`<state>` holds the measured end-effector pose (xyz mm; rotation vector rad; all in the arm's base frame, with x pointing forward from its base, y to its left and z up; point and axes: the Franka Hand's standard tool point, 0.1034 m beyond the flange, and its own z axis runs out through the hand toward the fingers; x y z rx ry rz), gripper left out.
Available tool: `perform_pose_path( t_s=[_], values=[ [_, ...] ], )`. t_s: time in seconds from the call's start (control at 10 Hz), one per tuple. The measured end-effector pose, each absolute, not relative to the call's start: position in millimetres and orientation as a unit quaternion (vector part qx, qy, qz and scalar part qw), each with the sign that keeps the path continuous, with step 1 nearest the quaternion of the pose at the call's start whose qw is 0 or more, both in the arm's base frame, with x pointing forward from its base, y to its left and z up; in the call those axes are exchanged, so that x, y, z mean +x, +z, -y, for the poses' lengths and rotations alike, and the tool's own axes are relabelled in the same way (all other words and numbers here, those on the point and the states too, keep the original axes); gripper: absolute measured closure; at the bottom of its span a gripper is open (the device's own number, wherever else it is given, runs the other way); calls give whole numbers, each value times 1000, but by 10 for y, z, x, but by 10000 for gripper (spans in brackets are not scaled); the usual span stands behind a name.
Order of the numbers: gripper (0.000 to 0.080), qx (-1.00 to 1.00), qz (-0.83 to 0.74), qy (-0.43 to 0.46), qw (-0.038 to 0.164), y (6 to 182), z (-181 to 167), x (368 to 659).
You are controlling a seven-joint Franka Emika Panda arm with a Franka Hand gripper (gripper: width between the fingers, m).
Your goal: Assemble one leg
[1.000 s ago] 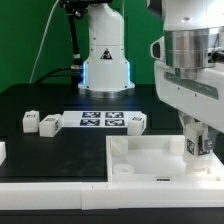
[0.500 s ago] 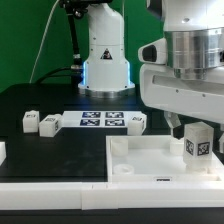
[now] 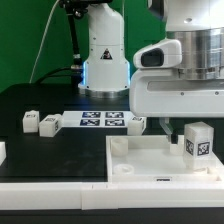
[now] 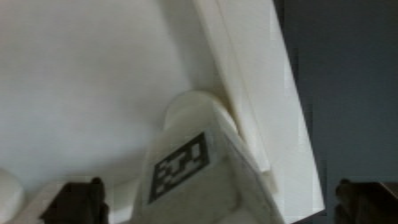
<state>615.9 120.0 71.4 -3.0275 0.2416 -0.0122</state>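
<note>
Claw point(image 4: 222, 205) hung open, gripping nothing. Leg point(image 3: 199, 140) stood upright at a corner of the panel point(image 3: 150, 160), exterior view's right, apparently socketed; placing looked done, only tightening might remain.

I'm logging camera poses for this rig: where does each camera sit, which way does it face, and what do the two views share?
Exterior view: off the arm, low beside the table, facing across the white panel toward the arm's base; the arm's hand looms on the exterior view's right.
Wrist view: on the wrist, looking down at the panel; the open jaws' two dark fingertips show.
Shared: the tagged leg standing on the panel.
</note>
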Motion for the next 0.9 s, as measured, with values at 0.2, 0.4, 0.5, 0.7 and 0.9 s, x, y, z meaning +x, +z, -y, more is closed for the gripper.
perform_pose_path(
  t_s=[0.2,0.4,0.5,0.7,0.9],
  values=[
    [150,-999,-7,-8,51,717,-1191,6162],
    [321,-997,66,-12,47,715,-1167,6166],
    [321,-997,59,-12,47,715,-1167,6166],
    [509,-998,43,-11,47,715,-1166,6166],
    [509,-997,-67,-6,49,716,-1163,6167]
  ],
)
